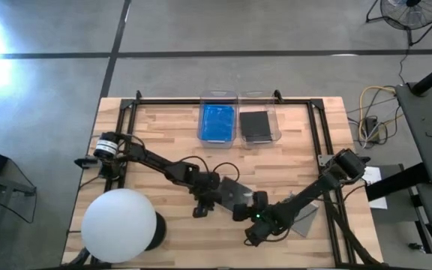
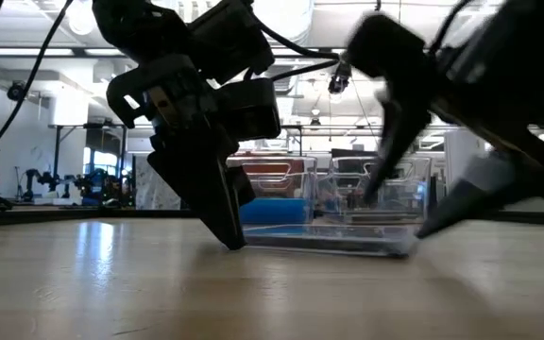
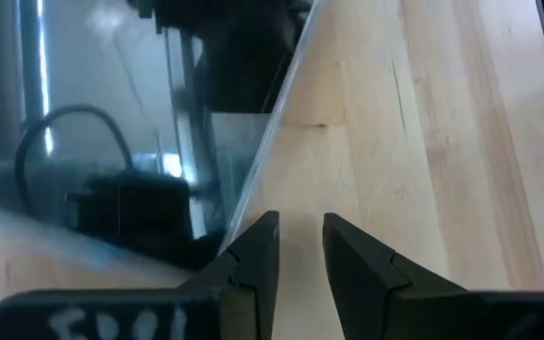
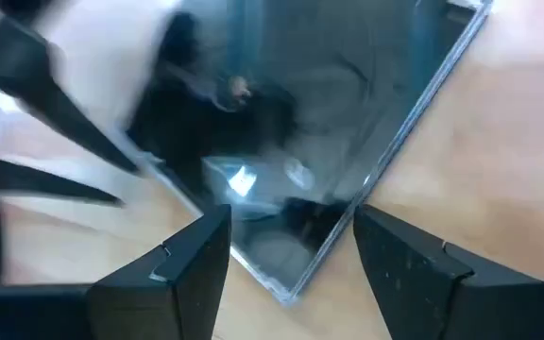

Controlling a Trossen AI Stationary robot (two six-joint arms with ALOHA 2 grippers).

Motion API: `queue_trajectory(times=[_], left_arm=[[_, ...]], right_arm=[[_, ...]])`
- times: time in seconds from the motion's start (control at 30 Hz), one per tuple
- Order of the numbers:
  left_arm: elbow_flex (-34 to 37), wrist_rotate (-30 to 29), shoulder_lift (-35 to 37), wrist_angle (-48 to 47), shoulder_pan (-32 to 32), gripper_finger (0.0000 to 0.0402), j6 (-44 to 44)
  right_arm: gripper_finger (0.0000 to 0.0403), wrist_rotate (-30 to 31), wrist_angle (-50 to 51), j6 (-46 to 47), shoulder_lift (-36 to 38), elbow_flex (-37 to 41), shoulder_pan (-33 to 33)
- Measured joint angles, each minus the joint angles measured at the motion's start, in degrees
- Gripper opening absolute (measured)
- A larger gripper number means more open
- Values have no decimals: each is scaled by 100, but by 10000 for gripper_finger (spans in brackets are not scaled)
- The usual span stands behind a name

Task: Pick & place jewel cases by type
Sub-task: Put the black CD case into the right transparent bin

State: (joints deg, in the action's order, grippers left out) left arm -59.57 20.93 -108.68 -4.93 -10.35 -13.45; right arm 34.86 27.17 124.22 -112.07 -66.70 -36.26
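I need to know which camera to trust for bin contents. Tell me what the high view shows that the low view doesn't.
The high view shows the sorting so far more clearly: a blue case in the left bin and a dark case in the right bin. Only the low view shows the left gripper tipped down onto the table. Both show a grey case lying flat between the two grippers.

A bright blue case (image 1: pixel 217 122) fills one clear bin (image 1: pixel 218 97), a dark grey case (image 1: pixel 256 124) the other, on a pale wood-grain bench (image 1: pixel 163 131).
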Motion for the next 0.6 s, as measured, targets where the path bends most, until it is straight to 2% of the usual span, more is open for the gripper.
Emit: queue_trajectory(times=[0.17,0.27,0.47,0.6], left_arm=[[24,-155,29,5,0,71,-3],[25,-588,202,-308,28,71,-6],[46,-782,698,-449,158,71,-196],[84,-1129,977,-438,267,71,-480]], right_arm=[[219,122,-37,-138,13,-122,-43],[219,129,-36,-35,15,-125,-41],[219,60,-24,-59,21,-100,-98],[219,54,-4,161,22,-45,-102]])
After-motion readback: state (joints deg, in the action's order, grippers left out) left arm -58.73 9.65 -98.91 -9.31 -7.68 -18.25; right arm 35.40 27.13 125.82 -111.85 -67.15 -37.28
